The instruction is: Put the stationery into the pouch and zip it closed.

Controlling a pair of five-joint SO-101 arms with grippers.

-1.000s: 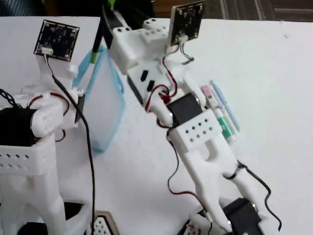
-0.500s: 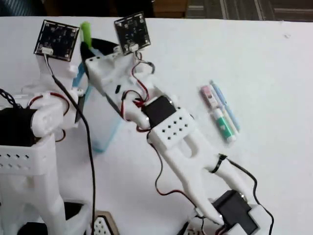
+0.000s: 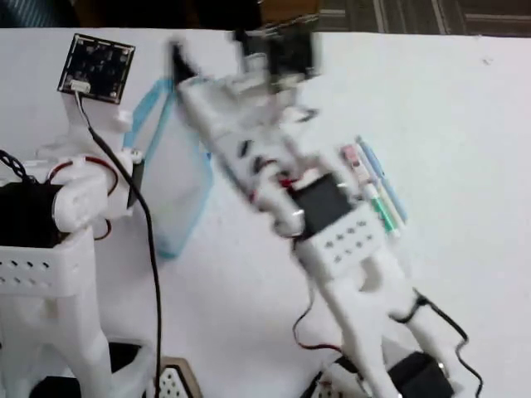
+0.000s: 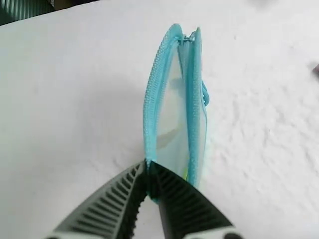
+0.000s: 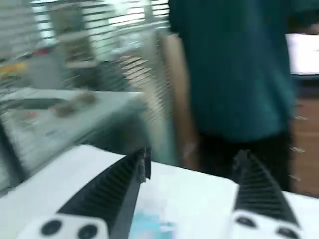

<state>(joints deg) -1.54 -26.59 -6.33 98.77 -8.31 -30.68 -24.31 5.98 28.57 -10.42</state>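
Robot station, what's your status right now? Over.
Left end effector shut on pouch rim, pouch upright, unzipped. Right end effector open, empty. Pens lie on table beside right arm. Pouch mouth unobstructed.

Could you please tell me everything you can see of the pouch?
The pouch is a flat, see-through bag, plastic or mesh by its look, edged with a light blue zipper. It stands on edge on the white table, with its mouth unzipped and gaping narrowly. The left pincer is shut on one end of the zipper rim and holds the pouch upright.
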